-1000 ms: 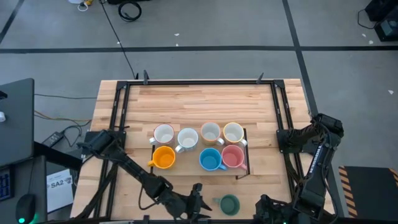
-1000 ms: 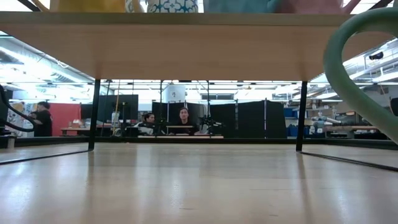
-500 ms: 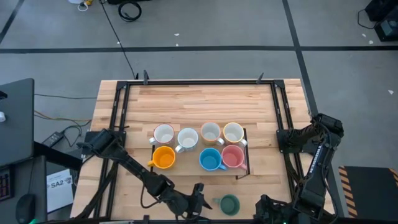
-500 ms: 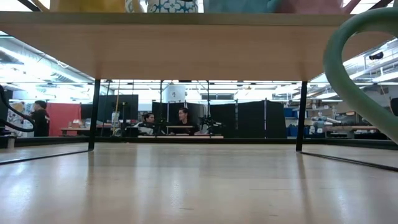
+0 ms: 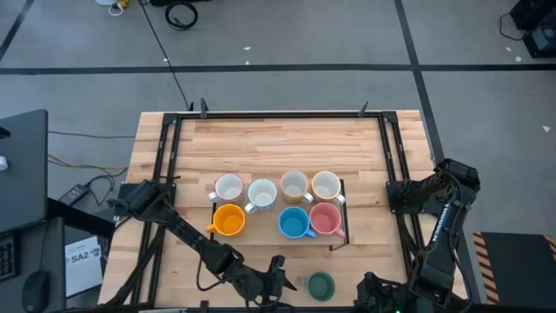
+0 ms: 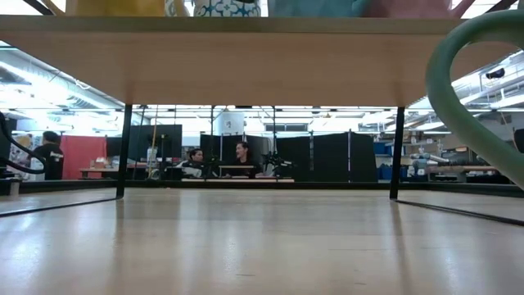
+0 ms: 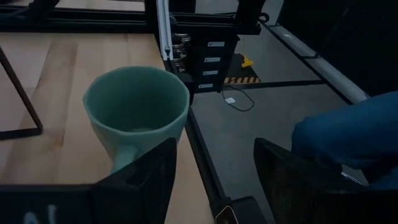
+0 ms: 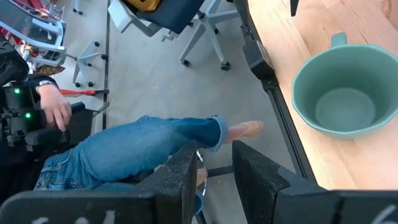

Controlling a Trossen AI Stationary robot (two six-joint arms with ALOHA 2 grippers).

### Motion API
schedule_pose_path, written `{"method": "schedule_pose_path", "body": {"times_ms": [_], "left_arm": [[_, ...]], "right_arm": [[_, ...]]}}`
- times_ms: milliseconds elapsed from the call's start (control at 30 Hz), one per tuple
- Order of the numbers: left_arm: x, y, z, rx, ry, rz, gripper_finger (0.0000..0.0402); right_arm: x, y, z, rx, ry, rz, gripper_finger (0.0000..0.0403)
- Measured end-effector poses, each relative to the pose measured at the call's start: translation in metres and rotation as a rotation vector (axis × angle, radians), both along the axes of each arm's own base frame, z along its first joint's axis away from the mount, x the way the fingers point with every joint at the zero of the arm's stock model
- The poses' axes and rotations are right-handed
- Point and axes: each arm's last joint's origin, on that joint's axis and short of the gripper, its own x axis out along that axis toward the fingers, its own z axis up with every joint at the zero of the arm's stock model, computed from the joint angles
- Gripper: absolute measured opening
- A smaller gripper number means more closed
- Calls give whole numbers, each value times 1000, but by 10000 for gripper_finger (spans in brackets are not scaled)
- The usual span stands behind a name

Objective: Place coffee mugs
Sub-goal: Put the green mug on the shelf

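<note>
The dark green mug (image 5: 321, 285) stands upright on its base on the table near the near edge; its handle (image 6: 458, 82) fills the low view's right side. My left gripper (image 5: 278, 278) is open just left of it, touching nothing; in its wrist view the green mug (image 7: 137, 112) stands ahead of the open fingers (image 7: 214, 180), its handle turned toward them. The other seven mugs stand on a raised wooden shelf (image 6: 246, 57): four white (image 5: 278, 188) behind, orange (image 5: 228, 219), blue (image 5: 294, 223) and pink (image 5: 326, 219) in front. My right gripper (image 5: 371, 287) waits at the near edge, slightly open (image 8: 214, 177).
The shelf stands on thin black legs (image 6: 124, 147) at mid-table, with bare wood under and around it. A black frame rail (image 7: 165, 31) runs along the table's near edge beside the green mug. A seated person's leg (image 8: 149, 149) shows just beyond that edge.
</note>
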Motion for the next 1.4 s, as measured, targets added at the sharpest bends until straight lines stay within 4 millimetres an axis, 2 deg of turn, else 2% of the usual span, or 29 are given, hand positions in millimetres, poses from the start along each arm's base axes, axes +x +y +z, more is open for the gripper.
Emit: {"method": "schedule_pose_path", "body": {"times_ms": [167,400,600,867,1000,1233,1400], "left_arm": [[-3,-3,0,18,-18,72,222],[-22,-22,1,139,-87,172,222],[-32,-31,2,173,-115,243,222],[-37,-40,-18,210,-94,252,221],[-36,-40,-18,215,-97,264,221],[-34,-38,-18,217,-98,276,221],[-35,-38,-18,216,-99,275,221]], "right_arm": [[0,0,0,0,0,0,108],[0,0,0,-1,0,1,108],[0,0,0,-3,-1,2,108],[0,0,0,-7,-3,6,108],[0,0,0,-22,-12,15,108],[7,-6,0,-29,-42,-93,107],[12,-17,-6,-26,40,-199,107]]}}
